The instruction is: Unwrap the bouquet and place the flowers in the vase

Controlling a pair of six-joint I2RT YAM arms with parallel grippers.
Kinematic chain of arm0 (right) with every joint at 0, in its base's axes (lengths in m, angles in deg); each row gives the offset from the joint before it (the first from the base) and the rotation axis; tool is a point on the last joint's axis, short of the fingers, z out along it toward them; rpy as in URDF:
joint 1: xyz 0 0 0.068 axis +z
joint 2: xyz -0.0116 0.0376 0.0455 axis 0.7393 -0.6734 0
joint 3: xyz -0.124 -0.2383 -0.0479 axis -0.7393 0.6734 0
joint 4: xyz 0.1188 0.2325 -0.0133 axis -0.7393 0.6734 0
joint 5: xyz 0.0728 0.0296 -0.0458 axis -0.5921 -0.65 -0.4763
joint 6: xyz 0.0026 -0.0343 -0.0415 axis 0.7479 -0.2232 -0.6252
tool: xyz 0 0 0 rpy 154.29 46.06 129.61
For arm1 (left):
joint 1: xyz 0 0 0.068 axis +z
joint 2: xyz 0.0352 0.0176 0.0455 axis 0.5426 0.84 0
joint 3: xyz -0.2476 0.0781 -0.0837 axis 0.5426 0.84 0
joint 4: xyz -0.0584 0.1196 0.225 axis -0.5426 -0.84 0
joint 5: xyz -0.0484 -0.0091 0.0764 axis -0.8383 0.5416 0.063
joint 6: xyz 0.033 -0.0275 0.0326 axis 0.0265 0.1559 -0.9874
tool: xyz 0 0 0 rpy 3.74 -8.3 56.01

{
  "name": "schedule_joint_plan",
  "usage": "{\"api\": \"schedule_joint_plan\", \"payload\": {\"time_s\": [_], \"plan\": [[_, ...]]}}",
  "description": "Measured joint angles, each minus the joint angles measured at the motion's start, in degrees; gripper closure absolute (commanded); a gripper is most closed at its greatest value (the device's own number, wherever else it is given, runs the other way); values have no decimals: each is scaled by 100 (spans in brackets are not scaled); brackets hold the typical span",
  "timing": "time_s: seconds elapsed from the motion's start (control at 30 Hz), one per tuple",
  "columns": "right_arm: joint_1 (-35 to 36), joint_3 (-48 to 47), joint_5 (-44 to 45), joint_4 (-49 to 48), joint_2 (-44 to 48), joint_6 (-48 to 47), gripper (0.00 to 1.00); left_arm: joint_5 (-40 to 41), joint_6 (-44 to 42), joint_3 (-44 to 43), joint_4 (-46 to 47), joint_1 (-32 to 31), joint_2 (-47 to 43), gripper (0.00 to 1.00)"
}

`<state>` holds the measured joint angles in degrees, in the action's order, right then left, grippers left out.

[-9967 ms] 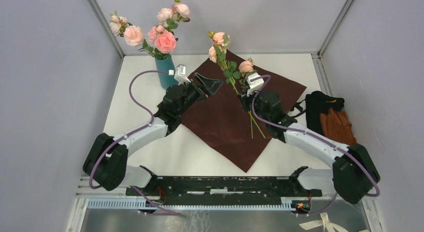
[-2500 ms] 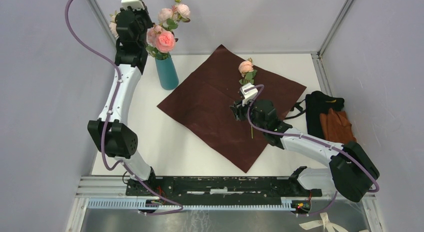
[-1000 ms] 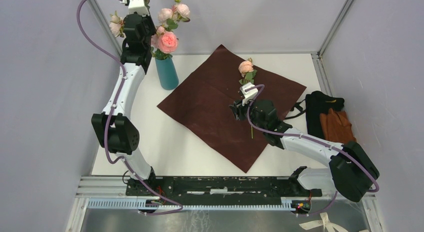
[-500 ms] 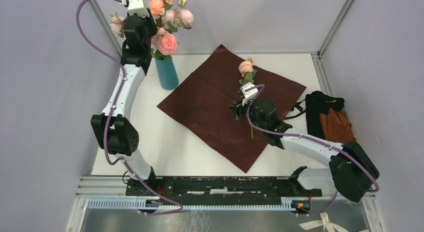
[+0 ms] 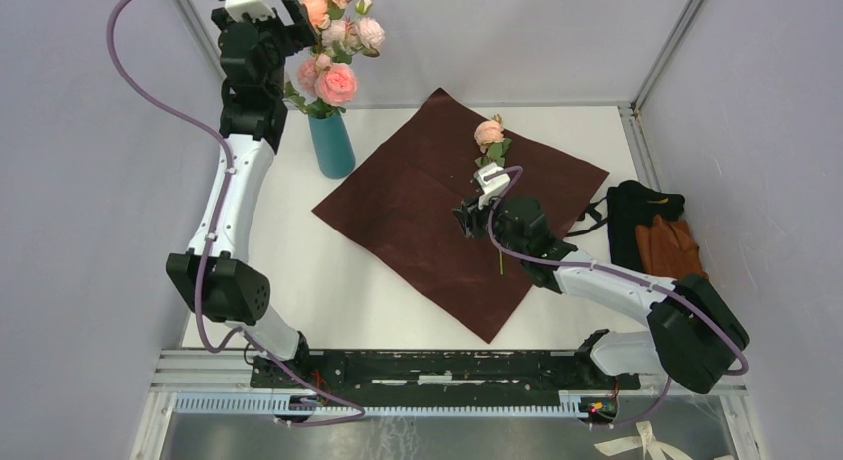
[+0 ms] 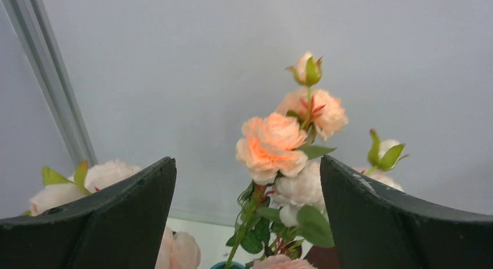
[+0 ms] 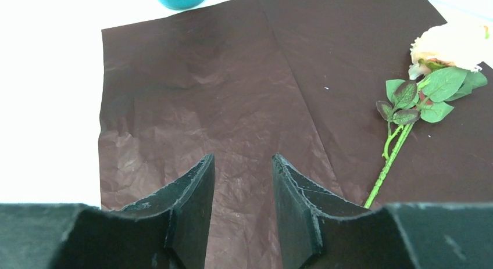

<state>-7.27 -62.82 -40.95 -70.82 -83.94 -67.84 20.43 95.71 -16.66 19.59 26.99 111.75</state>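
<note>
A: L pincer (image 6: 247, 159) has let go, jaws spread wide, nothing in 'em. The peach rose (image 6: 269, 147) stands free straight ahead of it, w/ the other flowers (image 5: 333, 77) in the vase (image 5: 331, 144) below.
B: Half a sec back it sat lower, in by the blooms. R side?
A: R pincer (image 7: 242, 156) has shifted a little and opened: half-parted, empty, low over the paper (image 7: 192, 106). The last rose (image 7: 450, 39) lies ahead, off to its right, untouched.

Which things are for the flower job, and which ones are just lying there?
For the job:
- teal vase
- roses standing in it
- one rose not yet in the vase, lying on the paper
- dark red wrapping paper, spread flat

Just lying about:
- black and orange cloth pile, far right
</note>
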Motion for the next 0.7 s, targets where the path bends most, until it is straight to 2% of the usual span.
{"api": "schedule_joint_plan", "payload": {"time_s": [0.17, 0.3, 0.4, 0.47, 0.5, 0.63, 0.7], "plan": [[0, -109, 39, 26, -264, 2, 52, -160, 17, -533, -4, 0, -22, 1], [-24, -260, 295, 125, -391, 46, 52, -225, 72, -544, 15, -4, -208, 0], [-197, -579, 599, 341, -579, 107, 41, -400, 334, -168, 184, -4, -597, 1], [-393, -1134, 872, 732, -955, 105, 30, -579, 645, 138, 302, -7, -914, 1], [-450, -1421, 968, 894, -1165, 94, 28, -664, 802, 221, 365, -13, -1016, 1], [-654, -2979, 1353, 1749, -2269, -37, 25, -1005, 1488, 732, 791, -190, -1425, 1], [-704, -3355, 1436, 1974, -2577, -70, 25, -1134, 1631, 1029, 911, -444, -1550, 1]]}}
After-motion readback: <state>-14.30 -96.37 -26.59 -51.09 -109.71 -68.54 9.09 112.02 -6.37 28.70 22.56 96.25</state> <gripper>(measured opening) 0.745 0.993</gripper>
